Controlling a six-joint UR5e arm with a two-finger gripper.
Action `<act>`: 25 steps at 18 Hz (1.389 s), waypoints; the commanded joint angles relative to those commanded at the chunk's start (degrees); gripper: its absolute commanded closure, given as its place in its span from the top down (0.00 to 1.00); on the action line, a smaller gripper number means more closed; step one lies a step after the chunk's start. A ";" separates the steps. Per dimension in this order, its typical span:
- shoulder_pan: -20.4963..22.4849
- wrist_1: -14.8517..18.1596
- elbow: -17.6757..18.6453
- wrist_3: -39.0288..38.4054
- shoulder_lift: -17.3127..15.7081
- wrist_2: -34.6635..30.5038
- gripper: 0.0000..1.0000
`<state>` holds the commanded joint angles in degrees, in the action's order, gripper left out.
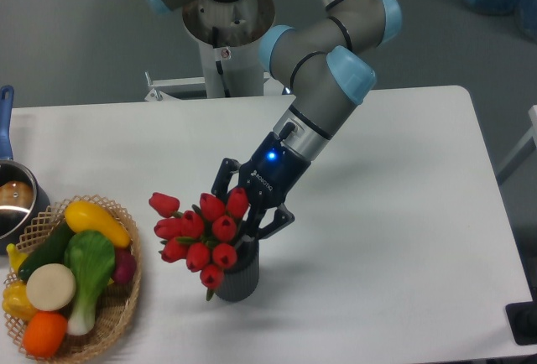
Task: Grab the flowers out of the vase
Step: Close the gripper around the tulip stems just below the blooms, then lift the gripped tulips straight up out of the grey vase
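The flowers (200, 231), a bunch of red tulip buds with green leaves, stand in the dark grey ribbed vase (236, 278) near the table's front middle. The bunch leans to the left over the vase's mouth. My gripper (245, 223) comes down from the upper right, and its black fingers (223, 178) are drawn in on the right side of the bunch just above the vase's mouth. The fingertips are partly hidden behind the buds. The vase stands on the table, tipped slightly.
A wicker basket (127, 299) of toy vegetables sits at the front left. Behind it, at the left edge, is a metal pot (13, 203) with a blue handle. The arm's base (226, 24) stands behind the table. A dark object (523, 322) lies at the front right corner.
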<state>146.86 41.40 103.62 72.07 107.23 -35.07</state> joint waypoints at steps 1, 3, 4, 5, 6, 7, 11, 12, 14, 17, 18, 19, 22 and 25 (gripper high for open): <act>0.09 0.00 0.00 0.00 -0.09 0.00 0.34; 0.09 0.00 -0.09 -0.09 -0.26 0.26 0.27; 0.09 0.00 0.00 -0.09 -0.26 0.44 0.21; 0.09 0.09 0.00 -0.09 -0.26 0.44 0.21; 0.09 0.00 -0.09 -0.09 -0.35 0.44 0.21; 0.18 0.00 -0.09 -0.09 -0.35 0.61 0.21; 0.79 0.09 -0.09 -0.17 -0.53 2.46 0.21; 0.79 0.09 -0.09 -0.35 -0.96 2.90 0.21; 0.88 0.09 -0.18 -0.70 -2.10 3.95 0.21; 1.23 0.09 -0.53 -1.23 -3.08 6.49 0.21; 1.58 0.09 -0.88 -2.01 -3.25 8.68 0.21; 1.67 0.09 -1.05 -2.37 -3.25 10.01 0.21; 2.02 0.09 -1.84 -3.69 -3.87 10.90 0.21; 2.02 0.09 -2.63 -6.23 -4.57 10.99 0.21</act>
<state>148.89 41.48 100.99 65.84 102.66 -24.08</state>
